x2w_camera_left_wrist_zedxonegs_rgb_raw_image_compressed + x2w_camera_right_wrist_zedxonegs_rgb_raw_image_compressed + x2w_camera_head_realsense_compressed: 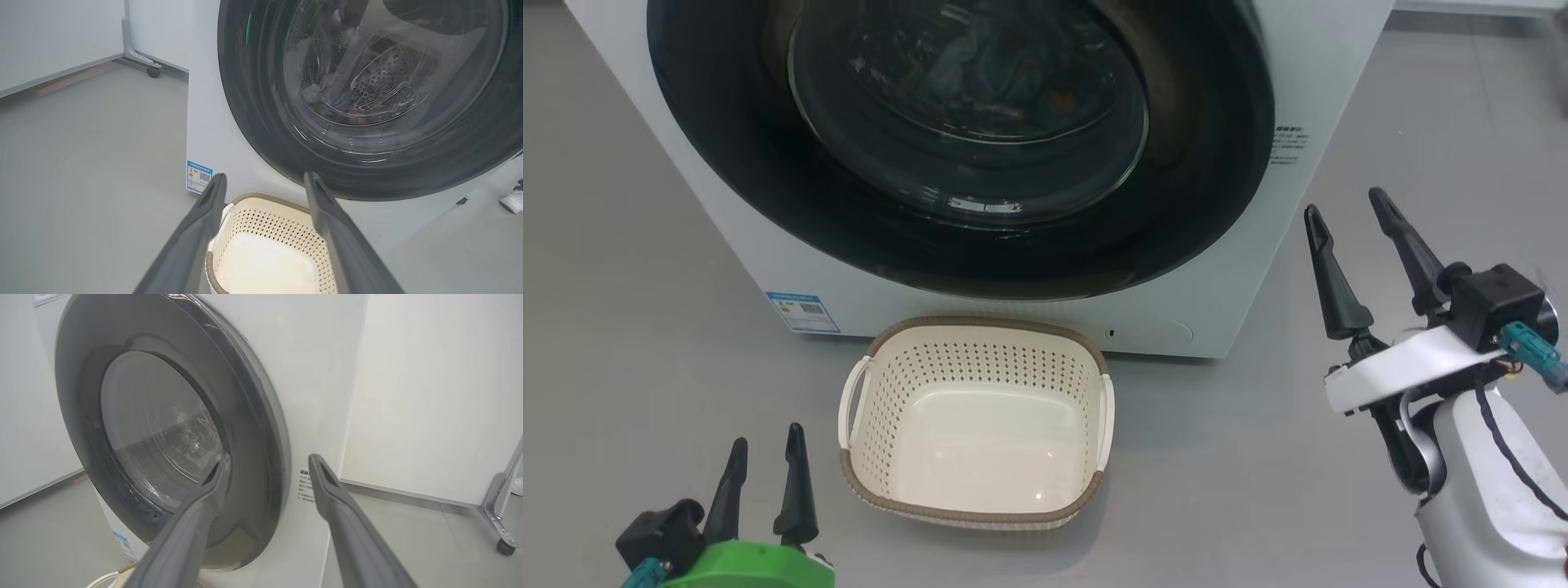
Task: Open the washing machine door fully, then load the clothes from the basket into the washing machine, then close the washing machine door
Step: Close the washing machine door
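Closest to the lens in the head view, the left gripper (pixel 767 434) stands at the lower left of the frame. Its two dark fingers point up and are parted wide, and they hold nothing. At the right side of the frame the right gripper (pixel 1343 201) is also spread wide and holds nothing. It hangs over the floor (pixel 1217 457), apart from the machine.

The washing machine door (pixel 964 122) fills the upper middle of the frame and lies shut, flat against the white front of the washing machine (pixel 768 269). Through its bulging glass the clothes (pixel 980 73) show inside the drum as dim blue-grey folds with some orange-brown spots.

Just below the door, in the lower centre, the basket (pixel 980 322) stands upright on the floor, near the machine, and its pale bottom is visible all over. A blue label (pixel 802 312) sits at the lower left corner of the machine's front. In the left wrist view a white shoe (pixel 512 201) shows at the right edge.
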Controlling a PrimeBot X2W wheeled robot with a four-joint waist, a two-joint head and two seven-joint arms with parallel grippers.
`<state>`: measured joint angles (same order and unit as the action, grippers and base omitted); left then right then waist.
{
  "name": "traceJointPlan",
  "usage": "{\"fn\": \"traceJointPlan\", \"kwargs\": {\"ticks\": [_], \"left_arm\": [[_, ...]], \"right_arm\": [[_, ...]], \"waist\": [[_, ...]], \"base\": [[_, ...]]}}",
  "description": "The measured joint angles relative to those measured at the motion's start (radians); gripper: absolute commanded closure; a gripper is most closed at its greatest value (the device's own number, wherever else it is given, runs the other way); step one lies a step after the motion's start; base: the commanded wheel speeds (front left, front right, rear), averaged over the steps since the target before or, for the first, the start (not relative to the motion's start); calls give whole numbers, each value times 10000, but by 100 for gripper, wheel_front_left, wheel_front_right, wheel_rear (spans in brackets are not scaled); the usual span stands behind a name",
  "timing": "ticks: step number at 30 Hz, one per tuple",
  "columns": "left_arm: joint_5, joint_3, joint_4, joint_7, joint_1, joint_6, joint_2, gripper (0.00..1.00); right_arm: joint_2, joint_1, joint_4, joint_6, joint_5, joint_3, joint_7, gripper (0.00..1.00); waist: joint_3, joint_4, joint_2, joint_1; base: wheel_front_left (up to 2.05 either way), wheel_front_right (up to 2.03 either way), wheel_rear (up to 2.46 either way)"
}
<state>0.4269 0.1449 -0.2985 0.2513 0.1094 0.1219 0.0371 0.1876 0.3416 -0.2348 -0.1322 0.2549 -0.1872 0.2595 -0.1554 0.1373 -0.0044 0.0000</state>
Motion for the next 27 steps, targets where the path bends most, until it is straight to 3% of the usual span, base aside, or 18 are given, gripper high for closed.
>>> {"fn": "traceJointPlan", "kwargs": {"ticks": [12,27], "left_arm": [[-267,-115,2,0,-814,0,-2,0],[-729,-117,290,0,-1176,0,0,0]], "right_arm": [[-119,-1575,556,0,23,265,0,0],[-190,-3046,752,0,0,1064,0,0]], "waist": [[1043,-853,0,0],[1307,-1446,0,0]], "base": [[0,0,0],[0,0,0]]}}
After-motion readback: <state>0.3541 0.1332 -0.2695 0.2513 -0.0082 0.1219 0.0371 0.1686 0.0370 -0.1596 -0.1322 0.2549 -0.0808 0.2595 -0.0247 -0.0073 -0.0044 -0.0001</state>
